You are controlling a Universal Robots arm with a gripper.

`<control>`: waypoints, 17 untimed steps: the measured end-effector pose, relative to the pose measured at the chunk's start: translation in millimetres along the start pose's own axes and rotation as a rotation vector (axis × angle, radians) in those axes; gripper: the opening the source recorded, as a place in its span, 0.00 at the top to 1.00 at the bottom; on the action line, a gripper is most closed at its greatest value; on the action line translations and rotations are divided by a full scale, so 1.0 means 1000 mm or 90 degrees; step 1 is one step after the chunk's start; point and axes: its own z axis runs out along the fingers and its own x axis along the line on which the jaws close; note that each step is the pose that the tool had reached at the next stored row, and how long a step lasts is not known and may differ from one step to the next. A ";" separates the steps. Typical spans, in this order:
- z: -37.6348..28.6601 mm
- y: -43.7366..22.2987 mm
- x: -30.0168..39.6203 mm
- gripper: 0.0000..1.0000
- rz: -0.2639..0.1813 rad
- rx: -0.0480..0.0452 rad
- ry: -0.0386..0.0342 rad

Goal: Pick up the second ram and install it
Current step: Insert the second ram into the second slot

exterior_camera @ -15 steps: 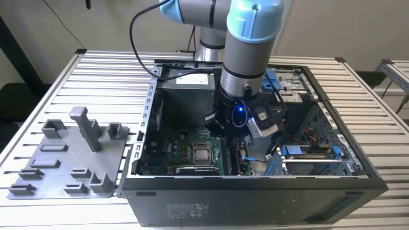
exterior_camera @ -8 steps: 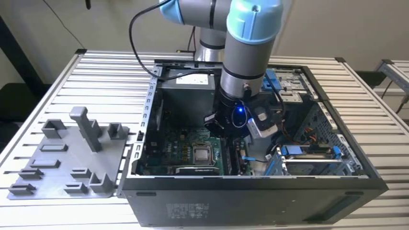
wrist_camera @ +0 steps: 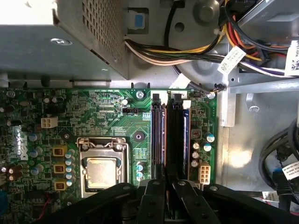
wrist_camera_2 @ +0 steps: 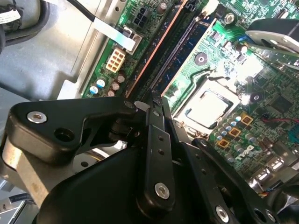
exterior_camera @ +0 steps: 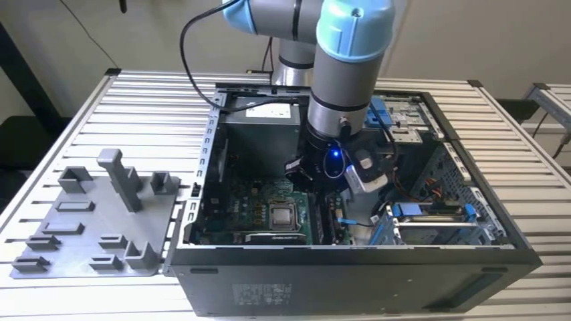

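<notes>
Arm reaches down into the open computer case (exterior_camera: 357, 261). In the first wrist view, the gripper (wrist_camera: 169, 185) sits over the memory slots (wrist_camera: 159, 140) beside the processor socket (wrist_camera: 100, 170). Its fingers (wrist_camera: 154, 196) are drawn nearly together. The second ram (wrist_camera: 185, 140) lies along the outer slot, its bluish edge running away from the fingertips. We cannot tell whether they pinch it. We judge seating needs a straight downward press, with the stick kept upright and in line with the slot.

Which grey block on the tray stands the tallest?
The narrow upright post near the middle of the tray; it rises well above the low blocks around it.
</notes>
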 end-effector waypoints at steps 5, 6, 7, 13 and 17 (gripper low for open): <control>0.0023 -0.0001 0.0001 0.87 0.000 0.0000 0.0001; 0.0023 -0.0001 0.0001 0.87 0.000 0.0001 0.0002; 0.0024 0.0000 0.0001 0.87 0.000 -0.0001 0.0001; 0.0026 0.0000 0.0001 0.87 0.000 -0.0005 0.0001; 0.0027 0.0000 0.0001 0.79 0.000 -0.0006 0.0001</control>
